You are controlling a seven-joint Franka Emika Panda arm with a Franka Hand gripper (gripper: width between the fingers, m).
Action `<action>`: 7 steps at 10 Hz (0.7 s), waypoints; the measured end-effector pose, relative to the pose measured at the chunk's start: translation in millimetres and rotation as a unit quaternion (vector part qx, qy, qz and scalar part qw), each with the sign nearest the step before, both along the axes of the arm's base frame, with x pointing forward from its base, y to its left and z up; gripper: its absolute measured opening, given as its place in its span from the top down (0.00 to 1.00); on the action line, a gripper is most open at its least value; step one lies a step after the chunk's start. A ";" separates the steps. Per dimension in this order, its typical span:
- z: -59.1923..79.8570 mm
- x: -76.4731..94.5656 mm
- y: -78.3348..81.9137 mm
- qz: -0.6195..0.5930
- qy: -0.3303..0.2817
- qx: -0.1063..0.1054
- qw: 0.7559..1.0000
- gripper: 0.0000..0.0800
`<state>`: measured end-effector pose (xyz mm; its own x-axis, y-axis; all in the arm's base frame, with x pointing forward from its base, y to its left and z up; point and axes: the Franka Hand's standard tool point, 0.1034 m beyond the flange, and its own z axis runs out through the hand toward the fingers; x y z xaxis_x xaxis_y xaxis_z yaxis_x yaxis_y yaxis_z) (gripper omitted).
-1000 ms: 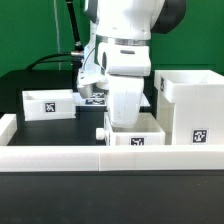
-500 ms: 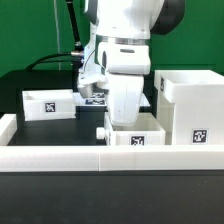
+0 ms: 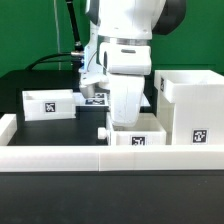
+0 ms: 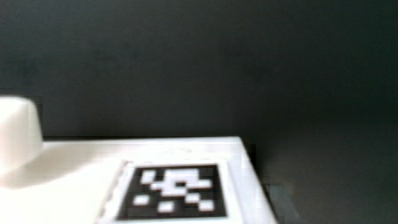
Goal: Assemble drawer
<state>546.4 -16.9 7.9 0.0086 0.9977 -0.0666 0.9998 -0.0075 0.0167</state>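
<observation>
In the exterior view, the large white drawer casing [image 3: 190,108] stands at the right with a tag on its front. One small tray box [image 3: 48,103] sits at the left. A second tray box [image 3: 136,138] sits at the centre front with a small knob on its left side. My gripper [image 3: 124,118] reaches down into this centre tray, and the tray hides the fingers. The wrist view shows a white tagged surface [image 4: 175,192] and a white rounded piece [image 4: 15,140] over the dark table. No fingers show there.
A low white border wall [image 3: 60,158] runs along the front and up the exterior view's left side. The marker board [image 3: 96,98] lies behind the arm. Dark cables hang at the back left. The table is black.
The arm and the centre tray have edged slightly to the exterior view's right, uncovering a bit more of the marker board. Nothing else has moved.
</observation>
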 end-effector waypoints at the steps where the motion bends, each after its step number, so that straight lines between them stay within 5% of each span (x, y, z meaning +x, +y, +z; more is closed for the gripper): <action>1: 0.1 -0.1 1.0 -0.005 0.002 0.000 1.000 0.95; 7: -0.6 -1.6 -0.2 -0.018 0.001 0.000 1.000 0.95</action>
